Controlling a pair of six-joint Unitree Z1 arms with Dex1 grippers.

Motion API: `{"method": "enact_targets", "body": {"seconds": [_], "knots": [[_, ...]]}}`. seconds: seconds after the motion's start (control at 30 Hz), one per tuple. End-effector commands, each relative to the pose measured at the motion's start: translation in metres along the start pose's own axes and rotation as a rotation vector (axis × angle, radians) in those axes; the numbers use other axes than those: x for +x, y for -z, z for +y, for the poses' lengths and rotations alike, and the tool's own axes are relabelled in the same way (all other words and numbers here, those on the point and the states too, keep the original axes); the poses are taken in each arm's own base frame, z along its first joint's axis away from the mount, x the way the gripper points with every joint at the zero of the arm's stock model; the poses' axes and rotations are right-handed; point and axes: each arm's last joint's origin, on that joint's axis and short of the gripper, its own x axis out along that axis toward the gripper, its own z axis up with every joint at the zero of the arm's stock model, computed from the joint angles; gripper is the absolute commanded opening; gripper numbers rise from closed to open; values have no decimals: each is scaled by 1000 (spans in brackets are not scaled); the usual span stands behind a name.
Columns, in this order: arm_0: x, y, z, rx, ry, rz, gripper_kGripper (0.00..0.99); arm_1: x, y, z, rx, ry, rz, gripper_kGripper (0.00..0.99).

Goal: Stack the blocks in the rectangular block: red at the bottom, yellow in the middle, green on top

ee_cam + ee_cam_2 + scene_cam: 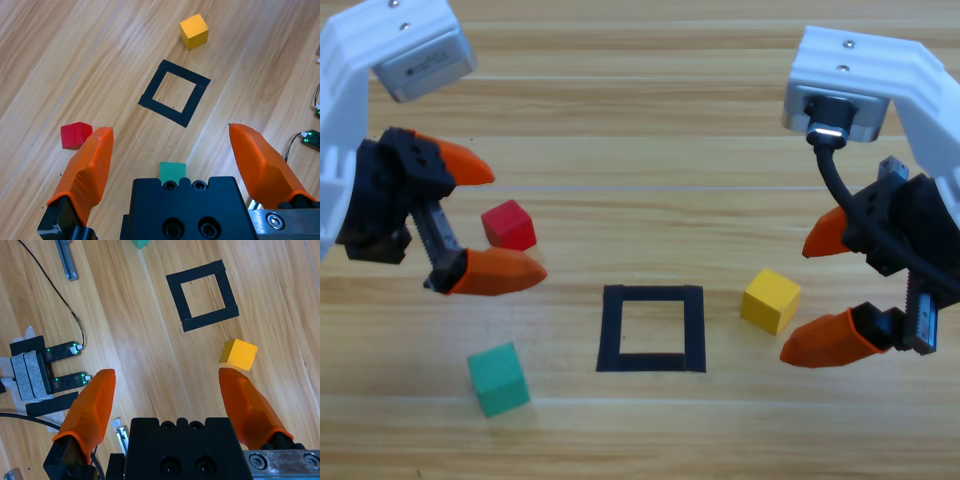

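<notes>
The red cube (pixel 508 225) lies on the wood at the left; in the high view it shows between the jaws of my open left gripper (pixel 518 225). In the left wrist view the red cube (pixel 75 135) lies just outside the left jaw of that gripper (pixel 171 131). The green cube (pixel 499 378) (pixel 172 171) sits nearer the front left. The black tape square (pixel 652 293) (pixel 152 84) (pixel 179 300) holds only bare wood. The yellow cube (pixel 770 300) (pixel 239 354) rests right of it, just beyond the open right gripper (pixel 794 302) (pixel 166 374).
Small circuit boards with green lights (pixel 55 352) and thin black cables lie off to one side in the right wrist view, with a metal strip (pixel 67 260) beyond them. A green-lit board (pixel 312 140) shows at the left wrist view's right edge.
</notes>
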Motion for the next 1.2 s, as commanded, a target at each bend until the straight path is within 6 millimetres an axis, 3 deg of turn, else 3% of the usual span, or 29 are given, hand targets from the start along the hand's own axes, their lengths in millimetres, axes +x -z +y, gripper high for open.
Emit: {"method": "enact_targets", "body": {"seconds": [0.03, 0.27, 0.4, 0.6, 0.7, 0.87, 0.97, 1.2], "knots": [[1, 6, 3, -18, -21, 16, 990, 11, -2, 8, -27, -46, 32, 913], [2, 7, 3, -25, -21, 22, 990, 11, 0, 8, -15, -27, 39, 913], [4, 6, 5, -84, -58, 29, 990, 7, 2, 4, 42, 71, 49, 913], [18, -9, 18, -487, -221, -11, 990, 4, 0, -7, 178, 294, 52, 914], [30, -18, 32, -719, -270, -20, 989, 5, -1, -17, 329, 436, 25, 914], [57, -26, 58, -1025, -364, 52, 986, 3, -1, -32, 511, 576, -13, 913], [86, -35, 78, -1178, -437, 148, 969, 5, 3, -35, 545, 581, 2, 913], [147, -52, 106, -1323, -599, 375, 959, 63, 6, -45, 715, 564, 188, 957]]}}
